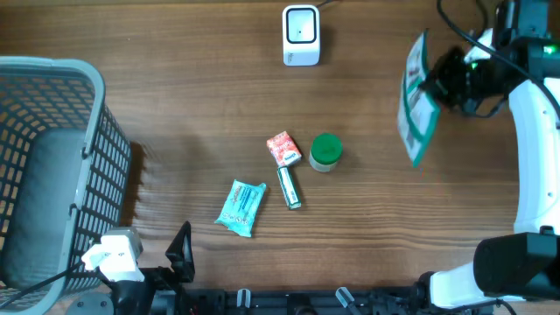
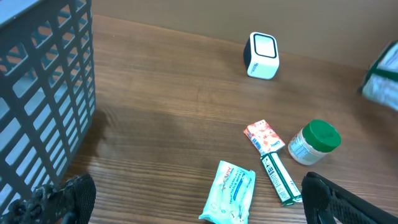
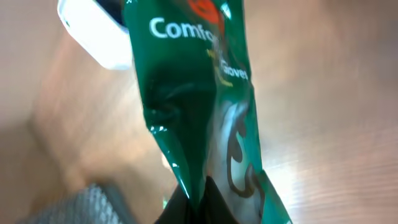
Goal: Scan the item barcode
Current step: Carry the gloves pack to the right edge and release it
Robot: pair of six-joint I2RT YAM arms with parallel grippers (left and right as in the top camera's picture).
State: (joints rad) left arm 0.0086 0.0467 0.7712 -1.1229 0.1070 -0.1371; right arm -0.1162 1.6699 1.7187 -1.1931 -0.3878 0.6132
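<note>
From overhead, the right gripper is clamped on one edge of the green glove pouch, which is held above the tabletop, well right of the white scanner. My worry is that the floppy film sags or twists, so the barcode never squarely faces the scanner window, or that the pouch slips from so thin a pinch. The right arm reaches in from the far right edge with its wrist turned toward the scanner. The left gripper waits near the basket. In the left wrist view, its jaws stand wide and empty, high over the tabletop, with the scanner far ahead. In the right wrist view, the pouch hangs crumpled from the closed fingers, and I cannot find a barcode.
</note>
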